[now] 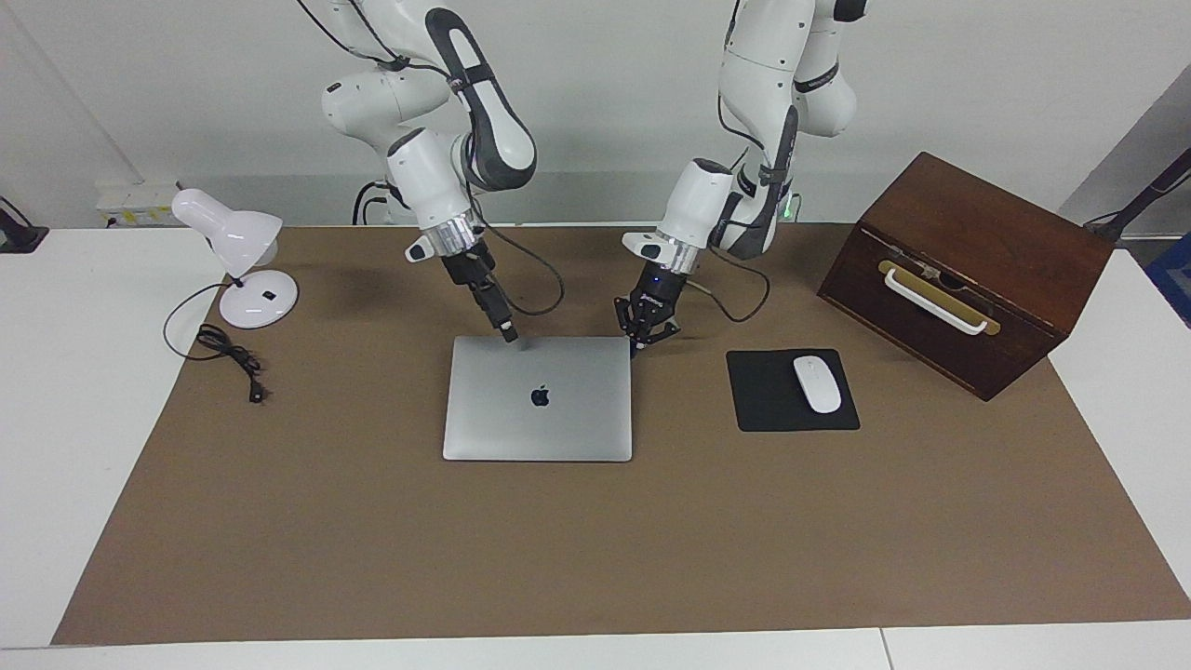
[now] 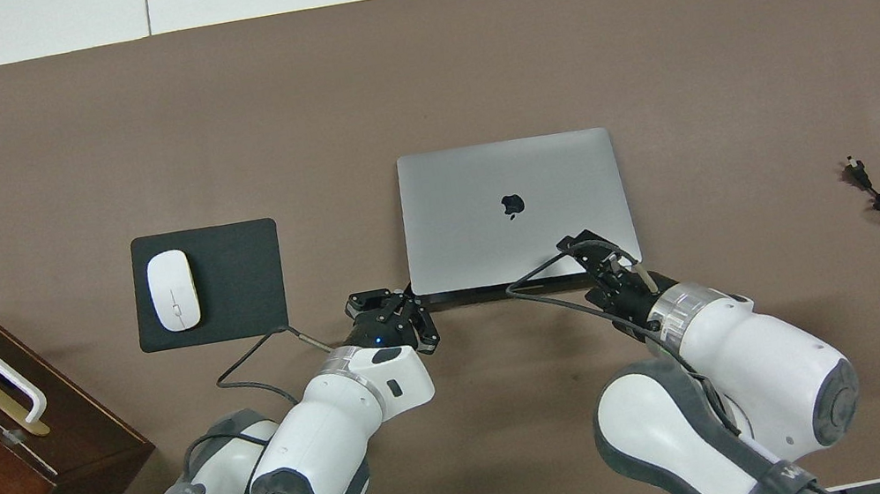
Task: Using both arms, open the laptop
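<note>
Laptop (image 1: 538,398) partly open, flat mid-table beside mouse pad (image 1: 792,390). Left gripper (image 1: 649,333) shut, empty, at its robot-side corner; right gripper (image 1: 507,333) on that edge, finger state unclear. Risk: uneven lift skews the base

You can read no words or numbers anywhere on the table. The one sign you have is the dark apple logo (image 1: 540,396), centred on the lid of the thin silver-grey aluminium laptop (image 1: 502,428); in the overhead view the same logo (image 2: 513,204) shows on the lid (image 2: 553,174). Small printing sits on the right arm's dark lower panel at the bottom edge of the overhead view, too small for you to read.
</note>
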Controlling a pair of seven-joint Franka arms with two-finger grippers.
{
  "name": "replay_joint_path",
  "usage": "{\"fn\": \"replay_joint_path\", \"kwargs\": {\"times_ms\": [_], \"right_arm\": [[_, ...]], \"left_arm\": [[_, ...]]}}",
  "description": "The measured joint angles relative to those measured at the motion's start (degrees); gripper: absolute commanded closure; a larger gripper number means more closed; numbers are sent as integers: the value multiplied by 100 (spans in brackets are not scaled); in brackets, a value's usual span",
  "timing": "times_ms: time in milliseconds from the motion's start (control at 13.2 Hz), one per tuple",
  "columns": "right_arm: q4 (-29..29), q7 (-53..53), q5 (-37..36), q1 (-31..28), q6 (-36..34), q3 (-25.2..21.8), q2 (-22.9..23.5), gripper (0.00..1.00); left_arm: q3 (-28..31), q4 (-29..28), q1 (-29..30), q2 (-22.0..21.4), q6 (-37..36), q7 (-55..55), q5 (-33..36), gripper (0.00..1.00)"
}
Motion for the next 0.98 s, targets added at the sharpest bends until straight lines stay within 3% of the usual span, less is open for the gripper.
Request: {"fn": "replay_joint_path", "kwargs": {"times_ms": [985], "right_arm": [[541, -228, 0, -319, -207, 3, 399, 2]], "left_arm": [[10, 173, -25, 220, 9, 0, -21, 100]]}}
